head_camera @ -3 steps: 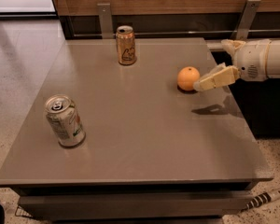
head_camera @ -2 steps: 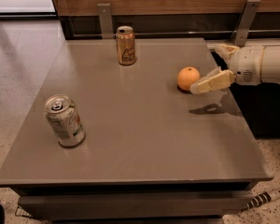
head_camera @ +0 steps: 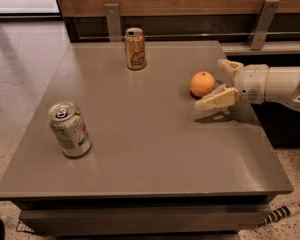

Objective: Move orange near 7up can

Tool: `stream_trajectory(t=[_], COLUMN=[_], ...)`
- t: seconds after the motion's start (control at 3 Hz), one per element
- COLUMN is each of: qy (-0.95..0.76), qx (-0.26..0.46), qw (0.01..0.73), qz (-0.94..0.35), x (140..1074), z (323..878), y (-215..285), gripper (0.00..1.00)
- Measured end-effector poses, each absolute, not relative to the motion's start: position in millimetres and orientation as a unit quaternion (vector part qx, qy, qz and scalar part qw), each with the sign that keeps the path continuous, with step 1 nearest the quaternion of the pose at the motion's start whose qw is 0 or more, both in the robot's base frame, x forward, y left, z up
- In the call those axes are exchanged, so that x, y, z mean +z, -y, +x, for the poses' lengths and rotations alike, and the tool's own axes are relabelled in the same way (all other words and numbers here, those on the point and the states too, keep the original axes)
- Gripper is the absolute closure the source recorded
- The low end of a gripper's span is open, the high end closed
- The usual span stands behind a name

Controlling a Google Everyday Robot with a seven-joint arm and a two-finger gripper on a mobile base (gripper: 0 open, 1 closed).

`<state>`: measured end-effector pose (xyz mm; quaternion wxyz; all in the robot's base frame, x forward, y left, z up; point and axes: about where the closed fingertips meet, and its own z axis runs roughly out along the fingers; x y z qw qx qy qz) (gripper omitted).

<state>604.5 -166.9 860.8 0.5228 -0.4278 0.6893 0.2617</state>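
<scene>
Orange (head_camera: 202, 83) unmoved; end effector (head_camera: 211, 85) nearer beside it.

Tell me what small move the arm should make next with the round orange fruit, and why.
Probably ease the gripper forward a little, until the round orange fruit sits fully between its open fingers. The fruit lies at the fingertips, ungripped, and the silvery-white 7up can stands far across the grey table.

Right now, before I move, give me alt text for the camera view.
An open pincer extends in from the right beside the orange on a grey table, not closed on it. The 7up can stands at the front left, far from the orange; a tan-gold can stands at the back.
</scene>
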Motion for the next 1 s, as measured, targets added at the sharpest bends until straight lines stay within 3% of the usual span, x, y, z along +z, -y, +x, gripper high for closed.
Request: stream_trajectory(t=[0.33,0.67,1.0], qy=[-0.683,-0.676,-0.675], qx=[0.279,0.288,0.29], qw=[0.525,0.531,0.53], qz=[-0.425,-0.421,-0.423], x=[844,836,836], z=[611,622,622], y=[154,142,138], gripper=[0.0,0.16,0.46])
